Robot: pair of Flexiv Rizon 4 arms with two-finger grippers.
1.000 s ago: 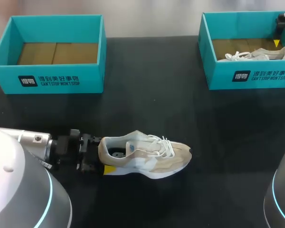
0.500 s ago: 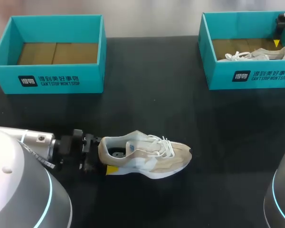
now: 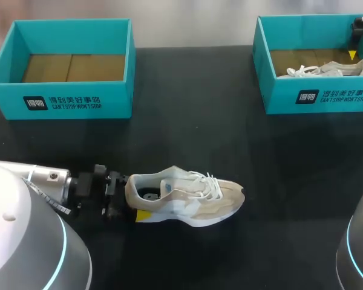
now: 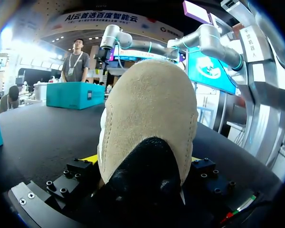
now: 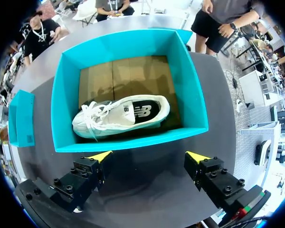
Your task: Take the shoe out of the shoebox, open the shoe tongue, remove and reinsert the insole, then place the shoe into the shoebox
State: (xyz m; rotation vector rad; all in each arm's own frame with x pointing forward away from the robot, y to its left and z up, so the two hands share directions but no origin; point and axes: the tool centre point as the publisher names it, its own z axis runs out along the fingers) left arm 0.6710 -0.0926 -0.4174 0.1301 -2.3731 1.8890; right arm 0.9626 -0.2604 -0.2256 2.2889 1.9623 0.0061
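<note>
A beige and white shoe point(image 3: 187, 196) lies on its sole on the black table, toe pointing right. My left gripper point(image 3: 136, 199) is at its heel, one finger on each side. From the left wrist view the suede heel point(image 4: 147, 118) fills the gap between the open fingers point(image 4: 85, 166); I cannot tell whether either touches it. A second shoe point(image 5: 121, 115) lies inside the right teal shoebox point(image 5: 133, 142). My right gripper point(image 5: 147, 164) hangs open above that box's near wall, holding nothing. It shows at the far right corner point(image 3: 358, 42) in the head view.
A second teal shoebox point(image 3: 66, 96) with only a cardboard floor stands at the back left. The right shoebox point(image 3: 317, 96) stands at the back right. Black tabletop lies between the boxes and ahead of the shoe's toe.
My left gripper has slid a little to the right, further around the shoe's heel. The shoe and the right arm have stayed put.
</note>
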